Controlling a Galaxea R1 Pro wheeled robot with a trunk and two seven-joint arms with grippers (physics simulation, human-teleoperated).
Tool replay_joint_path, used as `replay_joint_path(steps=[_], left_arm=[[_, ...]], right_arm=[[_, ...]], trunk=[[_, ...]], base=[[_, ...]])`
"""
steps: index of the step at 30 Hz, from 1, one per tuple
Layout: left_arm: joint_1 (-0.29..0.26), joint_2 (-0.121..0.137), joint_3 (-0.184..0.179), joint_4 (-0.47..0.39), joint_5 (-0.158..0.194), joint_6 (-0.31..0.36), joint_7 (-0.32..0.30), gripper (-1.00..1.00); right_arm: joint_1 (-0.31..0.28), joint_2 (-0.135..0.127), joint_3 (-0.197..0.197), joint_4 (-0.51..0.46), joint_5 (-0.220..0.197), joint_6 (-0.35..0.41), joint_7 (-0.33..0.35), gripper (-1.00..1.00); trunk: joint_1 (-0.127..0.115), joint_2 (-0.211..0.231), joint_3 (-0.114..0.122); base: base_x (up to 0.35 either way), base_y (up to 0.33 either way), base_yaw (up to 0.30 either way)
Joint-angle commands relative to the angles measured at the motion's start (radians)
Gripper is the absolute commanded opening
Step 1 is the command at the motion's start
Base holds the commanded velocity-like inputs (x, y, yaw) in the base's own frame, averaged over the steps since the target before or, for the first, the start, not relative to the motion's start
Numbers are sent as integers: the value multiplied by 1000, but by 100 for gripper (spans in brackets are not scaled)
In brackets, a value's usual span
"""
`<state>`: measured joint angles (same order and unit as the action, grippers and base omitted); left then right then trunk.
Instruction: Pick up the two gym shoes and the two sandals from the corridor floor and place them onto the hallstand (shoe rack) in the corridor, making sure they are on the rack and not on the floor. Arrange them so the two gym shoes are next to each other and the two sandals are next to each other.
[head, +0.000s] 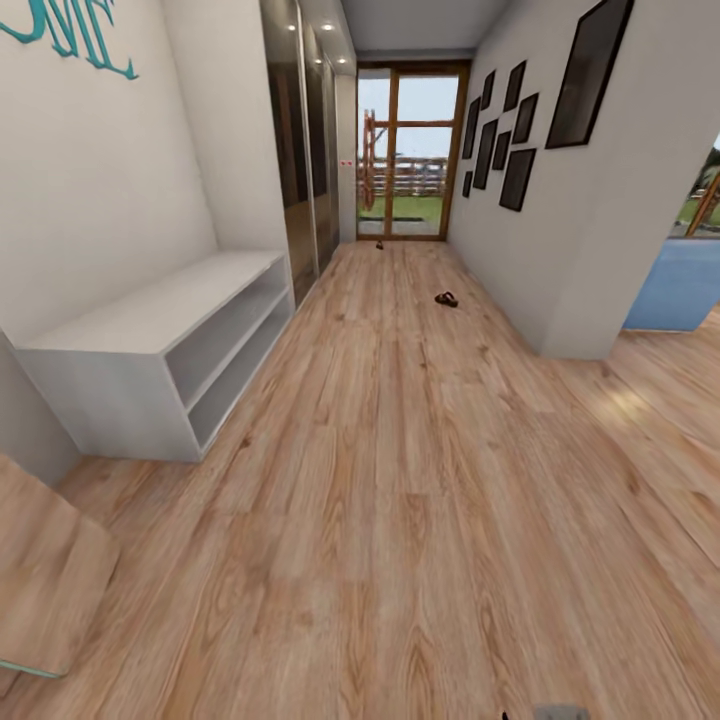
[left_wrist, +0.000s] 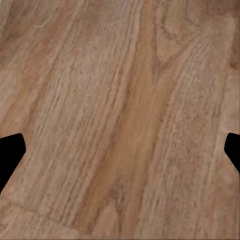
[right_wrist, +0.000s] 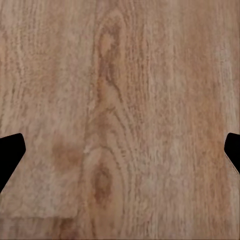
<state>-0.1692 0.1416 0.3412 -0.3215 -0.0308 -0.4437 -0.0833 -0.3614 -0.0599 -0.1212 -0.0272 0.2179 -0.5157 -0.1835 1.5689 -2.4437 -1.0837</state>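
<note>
One dark sandal (head: 446, 298) lies on the corridor floor (head: 400, 480) far ahead, near the right wall. A second small dark sandal (head: 379, 244) lies farther off, just before the glass door. The gym shoes are out of view. In the left wrist view my left gripper (left_wrist: 120, 150) is open over bare wood planks, its black fingertips (left_wrist: 10, 155) wide apart. My right gripper (right_wrist: 120, 150) is open the same way over wood grain, with nothing between its fingers (right_wrist: 10, 152).
A low white rack (head: 150, 350) with two open tiers stands along the left wall, with no shelves above it. A mirrored wardrobe (head: 300, 150) follows it. The right wall corner (head: 580, 330) juts in. A wooden panel (head: 40, 570) sits at near left.
</note>
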Motion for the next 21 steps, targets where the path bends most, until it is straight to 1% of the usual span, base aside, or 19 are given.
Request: replay_joint_path(steps=[1,21], left_arm=[[-1,0,8,1,-3,-3,-9,100],[-1,2,12,0,-2,-4,-9,100]], right_arm=[[0,0,-8,1,11,-3,-4,100],[3,0,-8,1,11,-3,-4,100]], trunk=[[0,0,-1],[0,0,-1]], base=[[339,0,0],[339,0,0]])
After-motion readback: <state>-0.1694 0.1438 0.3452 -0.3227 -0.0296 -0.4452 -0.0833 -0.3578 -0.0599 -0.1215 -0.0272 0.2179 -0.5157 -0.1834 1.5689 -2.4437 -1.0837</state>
